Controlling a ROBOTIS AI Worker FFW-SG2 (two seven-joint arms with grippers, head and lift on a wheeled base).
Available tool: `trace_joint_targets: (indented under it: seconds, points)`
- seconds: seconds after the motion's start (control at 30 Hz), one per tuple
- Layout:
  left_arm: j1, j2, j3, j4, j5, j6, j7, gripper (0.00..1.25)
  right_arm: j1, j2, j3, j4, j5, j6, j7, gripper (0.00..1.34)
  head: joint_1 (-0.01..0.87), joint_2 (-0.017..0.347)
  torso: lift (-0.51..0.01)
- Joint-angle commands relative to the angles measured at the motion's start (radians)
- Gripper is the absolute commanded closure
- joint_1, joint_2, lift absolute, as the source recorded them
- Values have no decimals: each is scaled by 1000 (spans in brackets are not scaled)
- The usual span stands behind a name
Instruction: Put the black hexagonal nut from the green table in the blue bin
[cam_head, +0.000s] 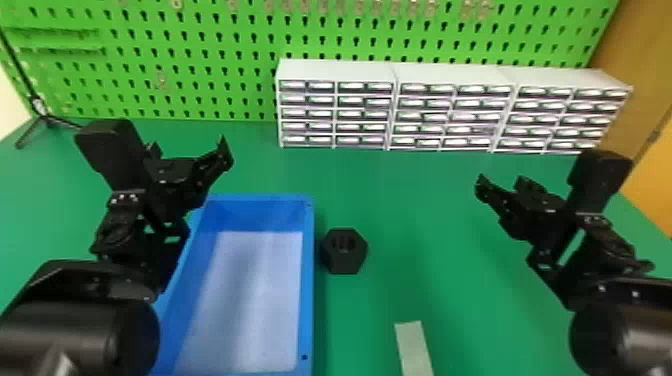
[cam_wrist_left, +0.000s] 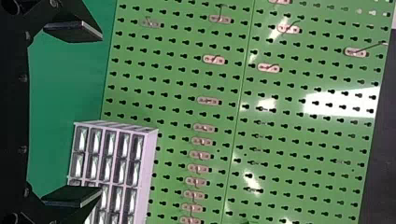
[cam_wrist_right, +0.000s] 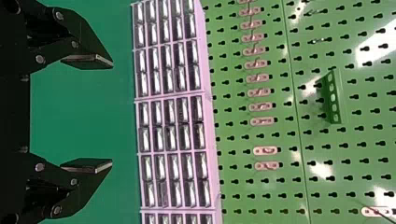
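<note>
The black hexagonal nut (cam_head: 344, 251) lies on the green table (cam_head: 400, 200), just right of the blue bin's wall. The blue bin (cam_head: 308, 280) stands left of centre, with a pale floor inside. My left gripper (cam_head: 192, 150) is held above the bin's far left corner in the head view; in the left wrist view the left gripper (cam_wrist_left: 98, 114) has its fingers wide apart with nothing between them. Off to the right of the nut is my right gripper (cam_head: 500, 185), raised over the table. The right wrist view has the right gripper (cam_wrist_right: 112, 114) open and holding nothing.
White drawer cabinets (cam_head: 452, 75) line the table's back, before a green pegboard (cam_head: 200, 55). A pale strip (cam_head: 414, 347) lies near the table's front, right of the nut. A black tripod stand (cam_head: 42, 117) is at the far left.
</note>
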Motion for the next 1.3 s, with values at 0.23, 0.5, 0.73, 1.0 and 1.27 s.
trace_joint_targets:
  seconds: [0.23,0.5,0.73,1.0,1.27]
  points:
    - [-3,0,-1,0,0,0,0,125,0,0,0,0,0,0,0,510,692,8,-97]
    - [-3,0,-3,0,2,0,0,125,-2,-2,0,0,0,0,0,510,692,8,-97]
    - [-3,0,-1,0,2,0,0,125,-5,-2,0,0,-6,0,0,510,692,8,-97]
    - [-3,0,-1,0,2,0,0,125,-12,-9,0,-26,-13,51,0,513,692,8,-97]
    - [-3,0,-1,0,2,0,0,125,-31,-9,-2,-88,15,183,0,513,692,8,-97]
